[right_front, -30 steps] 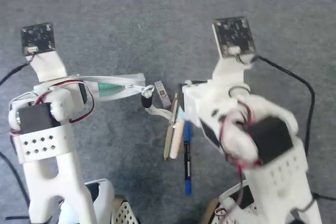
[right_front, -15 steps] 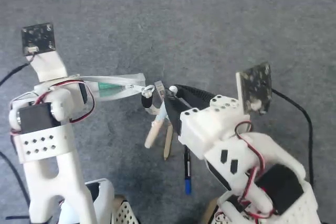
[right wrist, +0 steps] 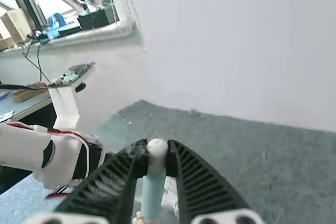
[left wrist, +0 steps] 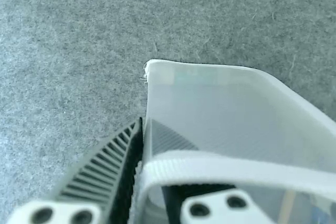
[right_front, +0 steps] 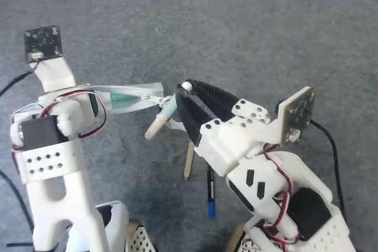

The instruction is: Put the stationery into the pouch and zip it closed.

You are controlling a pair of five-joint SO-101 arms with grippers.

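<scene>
We've got the translucent pouch (right_front: 127,98) up on edge, pinched by the left gripper (left wrist: 149,132), something green showing inside, its zip end toward the middle. Just beside that end, the right gripper (right_front: 184,90) clamps a pale blue pen (right_front: 160,119), slanted, its cream end lowest. Down on the grey mat, a wooden pencil (right_front: 189,160) and a dark, blue-tipped pen (right_front: 209,190) lie side by side.

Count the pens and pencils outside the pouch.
3: a pale pen held in the right gripper, and a wooden pencil and a blue pen lying on the mat beneath that arm. More may be hidden.
</scene>
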